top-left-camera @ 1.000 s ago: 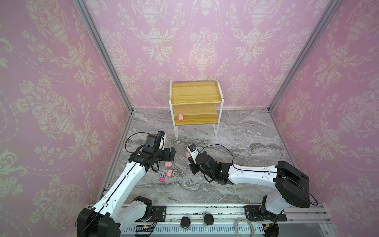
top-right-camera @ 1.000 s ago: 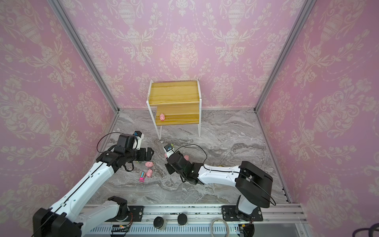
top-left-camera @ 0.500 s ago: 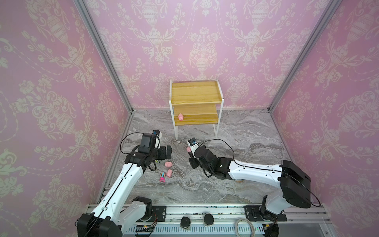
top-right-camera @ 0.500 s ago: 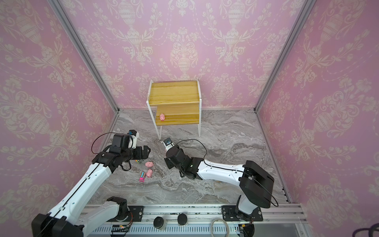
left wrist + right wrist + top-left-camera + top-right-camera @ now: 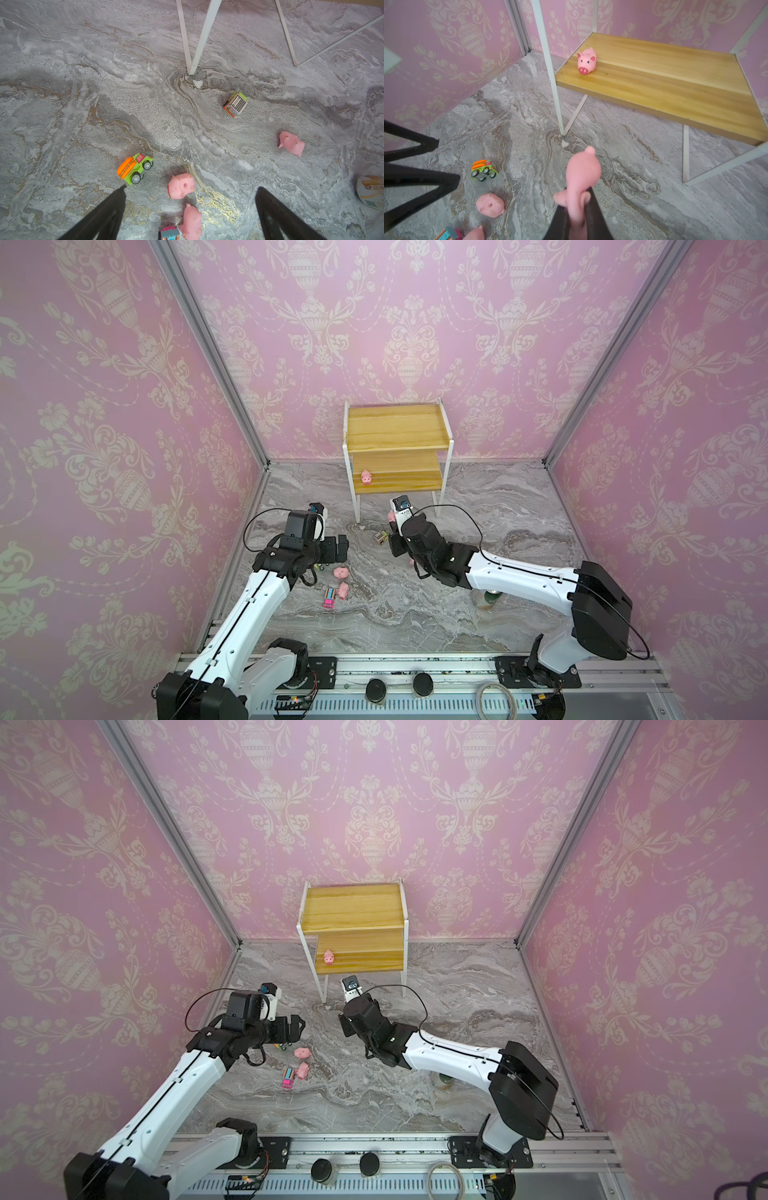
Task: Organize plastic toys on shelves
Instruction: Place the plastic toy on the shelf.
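Right gripper (image 5: 576,199) is clamped on a pink pig (image 5: 581,172) just in front of the shelves (image 5: 654,83), whose lower board holds a second pig (image 5: 586,60). Left gripper (image 5: 191,187), jaws apart, hangs near a third pig (image 5: 180,186).

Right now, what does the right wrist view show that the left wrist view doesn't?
Right wrist only: the shelf pig standing on the rack's lower board, and the held pig clamped in the right gripper. Left wrist only: the brown-green truck, a lone pig and a can. Both: the orange-green truck, the pig beside it, the rack's white legs.
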Available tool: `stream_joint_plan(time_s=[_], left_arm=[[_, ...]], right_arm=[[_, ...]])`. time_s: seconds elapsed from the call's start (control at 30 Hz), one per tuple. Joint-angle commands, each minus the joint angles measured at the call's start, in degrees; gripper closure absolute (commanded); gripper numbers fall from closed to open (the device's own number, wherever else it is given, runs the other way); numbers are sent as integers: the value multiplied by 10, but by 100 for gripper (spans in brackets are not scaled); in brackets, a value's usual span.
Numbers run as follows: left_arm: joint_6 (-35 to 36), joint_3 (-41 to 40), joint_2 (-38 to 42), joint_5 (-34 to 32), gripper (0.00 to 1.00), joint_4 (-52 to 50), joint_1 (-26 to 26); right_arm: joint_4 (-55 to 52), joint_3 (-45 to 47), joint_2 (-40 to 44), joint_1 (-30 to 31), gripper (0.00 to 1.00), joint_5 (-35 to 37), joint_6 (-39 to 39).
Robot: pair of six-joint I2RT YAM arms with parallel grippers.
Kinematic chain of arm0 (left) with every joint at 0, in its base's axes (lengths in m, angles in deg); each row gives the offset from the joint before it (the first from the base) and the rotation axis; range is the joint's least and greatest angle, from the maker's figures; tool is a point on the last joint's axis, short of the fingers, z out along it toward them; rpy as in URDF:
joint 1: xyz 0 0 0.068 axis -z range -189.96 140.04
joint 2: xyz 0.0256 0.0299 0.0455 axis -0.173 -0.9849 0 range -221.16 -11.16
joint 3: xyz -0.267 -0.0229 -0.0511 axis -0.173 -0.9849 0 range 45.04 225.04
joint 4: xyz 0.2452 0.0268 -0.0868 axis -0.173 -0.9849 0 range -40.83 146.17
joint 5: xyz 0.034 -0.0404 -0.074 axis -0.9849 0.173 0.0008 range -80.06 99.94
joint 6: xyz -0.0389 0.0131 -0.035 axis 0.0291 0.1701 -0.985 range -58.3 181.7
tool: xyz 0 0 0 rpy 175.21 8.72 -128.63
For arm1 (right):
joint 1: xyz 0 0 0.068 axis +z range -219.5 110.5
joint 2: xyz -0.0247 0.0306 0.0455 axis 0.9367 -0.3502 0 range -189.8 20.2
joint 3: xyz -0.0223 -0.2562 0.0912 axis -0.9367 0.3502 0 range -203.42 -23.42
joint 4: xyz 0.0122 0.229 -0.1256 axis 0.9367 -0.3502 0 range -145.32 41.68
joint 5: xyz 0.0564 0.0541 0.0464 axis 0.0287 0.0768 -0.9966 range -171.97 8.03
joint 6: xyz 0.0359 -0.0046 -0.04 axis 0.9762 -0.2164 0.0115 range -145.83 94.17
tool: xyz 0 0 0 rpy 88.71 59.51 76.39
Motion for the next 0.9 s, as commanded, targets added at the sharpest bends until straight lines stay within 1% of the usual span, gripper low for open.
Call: stream_joint_plan(time_s=[0.0, 0.2, 0.47, 0.7, 0.87], left_arm=[[-14, 9, 12, 18, 1, -3, -6], [-15, 7, 16, 20, 1, -2, -6], [-18, 5, 17, 24, 1, -1, -5], [-18, 4, 18, 23, 1, 0, -5], [-18, 4, 18, 24, 1, 0, -5]], right_arm=[[53, -32, -28, -9, 87, 24, -16], [94, -98, -91, -21, 87, 27, -21], [142, -169, -175, -38, 86, 49, -24], [181, -192, -220, -55, 86, 66, -25], [206, -199, -242, -66, 85, 61, -30]])
